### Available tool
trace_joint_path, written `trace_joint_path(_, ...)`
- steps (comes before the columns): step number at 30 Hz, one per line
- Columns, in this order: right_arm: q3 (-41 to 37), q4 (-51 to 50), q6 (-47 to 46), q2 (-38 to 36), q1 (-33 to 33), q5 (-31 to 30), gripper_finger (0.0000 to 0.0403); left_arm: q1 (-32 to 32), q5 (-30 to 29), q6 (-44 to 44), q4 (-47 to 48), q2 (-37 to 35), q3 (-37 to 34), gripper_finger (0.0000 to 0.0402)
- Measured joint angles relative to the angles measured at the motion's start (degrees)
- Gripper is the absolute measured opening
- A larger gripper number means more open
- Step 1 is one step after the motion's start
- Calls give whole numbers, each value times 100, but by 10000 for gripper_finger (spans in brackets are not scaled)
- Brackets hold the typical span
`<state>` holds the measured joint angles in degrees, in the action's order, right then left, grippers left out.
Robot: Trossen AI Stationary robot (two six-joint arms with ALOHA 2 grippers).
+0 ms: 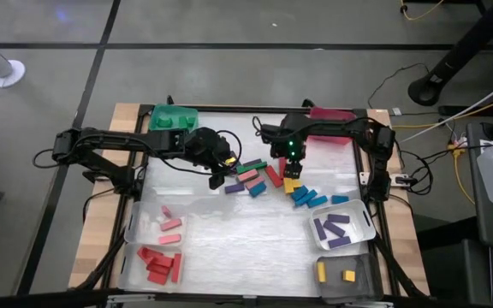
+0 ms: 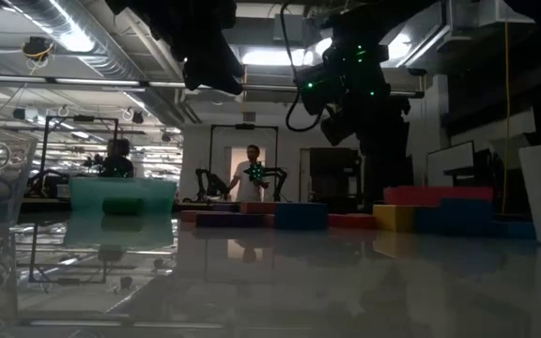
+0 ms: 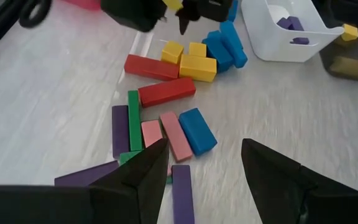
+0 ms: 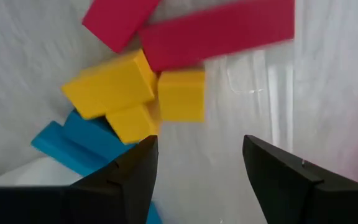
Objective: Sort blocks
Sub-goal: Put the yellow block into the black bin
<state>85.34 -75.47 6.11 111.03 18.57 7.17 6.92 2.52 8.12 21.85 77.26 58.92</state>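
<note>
On the left of the pale tabletop (image 1: 229,248), the sorting is partly done: a clear plastic bin (image 1: 135,229) holds a few pink bars (image 1: 170,225), and a small heap of red bars (image 1: 160,264) lies just in front of it. The green bin (image 1: 175,117) at the far edge holds green blocks.

The left pincer (image 3: 201,163), fingers spread and empty, hovers over the left end of the unsorted pile (image 1: 255,178) in the middle, where purple, green, pink, red and blue bars lie jumbled and touching.

The right pincer (image 4: 199,163), likewise spread and holding nothing, hangs above the yellow blocks (image 4: 129,93) beside two red bars (image 4: 216,31); a string of blue bars (image 1: 311,198) trails toward the right.

On the right, a white bin (image 1: 341,228) holds several purple bars, and a dark grey bin (image 1: 343,275) holds two yellow blocks. Roughly half the work appears left.

The low view shows the arms only as dark shapes; the red bin (image 1: 332,114) is partly covered by the right arm.
</note>
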Motion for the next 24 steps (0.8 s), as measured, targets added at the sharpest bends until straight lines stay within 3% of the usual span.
trace_joint_path(14, -758, 790, -49, -1, -108, -47, 234, 0, -4, 0, 2, 2, 0, 190)
trace_joint_path(24, -781, 993, -145, -1, -136, -2, 234, 0, -4, 0, 2, 2, 0, 190)
